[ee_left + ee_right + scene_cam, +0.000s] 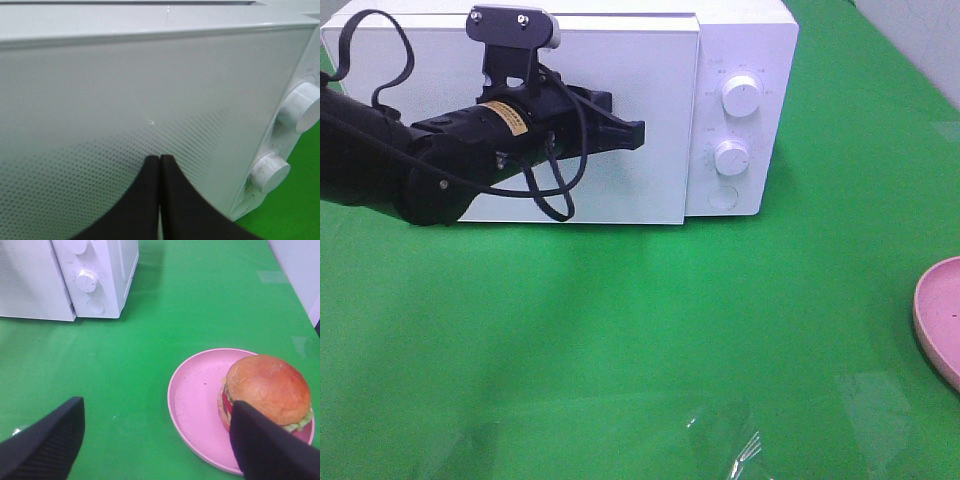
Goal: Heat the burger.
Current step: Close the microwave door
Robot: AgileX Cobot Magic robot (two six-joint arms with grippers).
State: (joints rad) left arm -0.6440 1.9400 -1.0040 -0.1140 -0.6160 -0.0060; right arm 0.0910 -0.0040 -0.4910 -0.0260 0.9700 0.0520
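Both grippers empty; left gripper [159, 165] closed at microwave [150, 100] door; burger [267, 390] on plate [192, 405].

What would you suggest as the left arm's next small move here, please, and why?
Probably press the round button below the two knobs to release the door. The microwave door is shut, the left tool is closed in front of it, and the burger waits on the pink plate.

I see the microwave [740, 40] as smooth white plastic, slightly glossy; its door [125, 100] looks like glossy glass with a fine dot pattern; knobs [741, 96] glossy white plastic; table cover [620, 330] matt green cloth; plate [200, 395] matt pink, faintly speckled; burger [267, 387] bun shiny, smooth; right gripper [157, 440] pads matt black, finely ribbed.
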